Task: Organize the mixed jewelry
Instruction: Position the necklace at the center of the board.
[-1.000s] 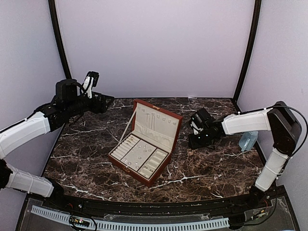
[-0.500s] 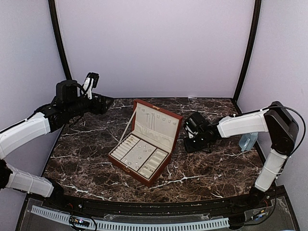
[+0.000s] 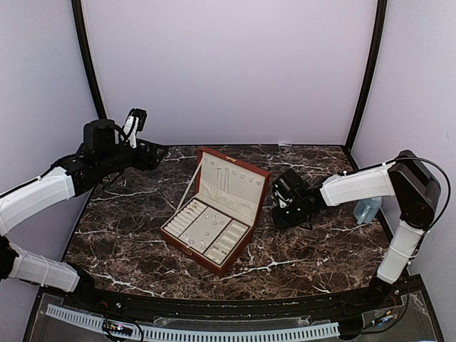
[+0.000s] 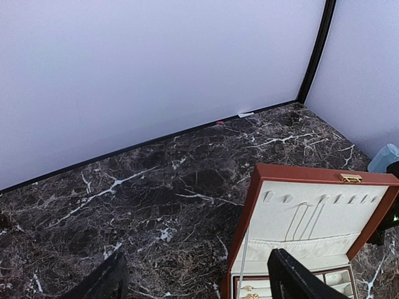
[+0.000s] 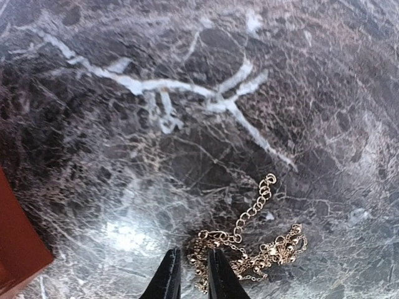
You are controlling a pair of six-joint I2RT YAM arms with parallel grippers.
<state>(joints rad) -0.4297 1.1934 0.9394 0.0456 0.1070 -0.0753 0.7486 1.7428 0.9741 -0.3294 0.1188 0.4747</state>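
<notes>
Only marble [image 5: 131, 156] between chain [image 5: 252, 246] and box edge [image 5: 22, 246]

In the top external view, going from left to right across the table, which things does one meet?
the left gripper → the open reddish-brown jewelry box → the right gripper → the pale blue container by the right edge

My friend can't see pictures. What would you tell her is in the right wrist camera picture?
A thin gold-coloured chain lies in a crumpled heap on the dark marble table. The right arm's black jaws stand almost shut at its left end; whether they pinch it is unclear. A reddish-brown box corner shows at left.
</notes>
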